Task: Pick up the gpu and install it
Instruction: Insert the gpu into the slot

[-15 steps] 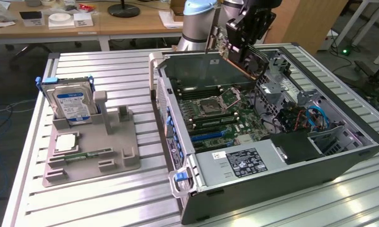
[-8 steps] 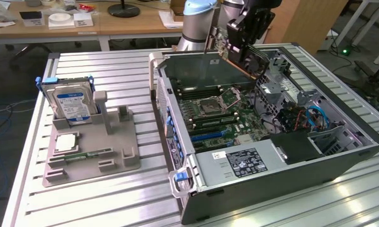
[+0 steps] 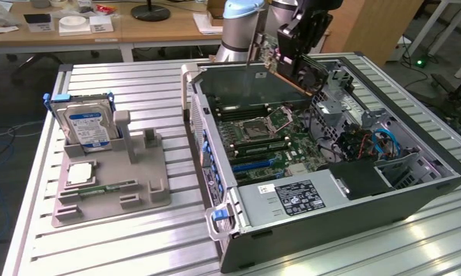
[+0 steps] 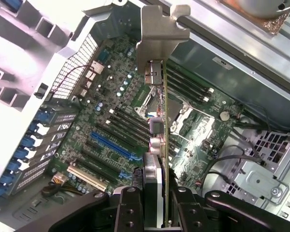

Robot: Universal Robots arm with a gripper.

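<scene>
On the exterior view's left, near that edge of the worktop [image 3: 138, 241], the grey parts holder [image 3: 149, 198] carries the hard drive [image 3: 88, 129] upright; the posts just beside the drive hold nothing. The open computer case [image 3: 292, 241] takes up the middle and the exterior view's right, reaching toward the worktop's far edge.

The pick-up is done. The gripper [image 3: 299, 34] hangs over the far part of the case, its fingers [image 4: 130, 208] drawn in narrow and clamped on the gpu [image 3: 292, 66]. The card is held on edge, well clear of the motherboard [image 3: 276, 144]. In the wrist view the gpu [image 4: 164, 121] points its pale bracket [image 4: 159, 38] toward the top of the picture, and the blue slot [image 4: 111, 145] stands bare, so I judge that seating is left to do.

There is open room above the board. The case walls hem it in, and the cables [image 3: 376, 144] crowd the exterior view's right.
</scene>
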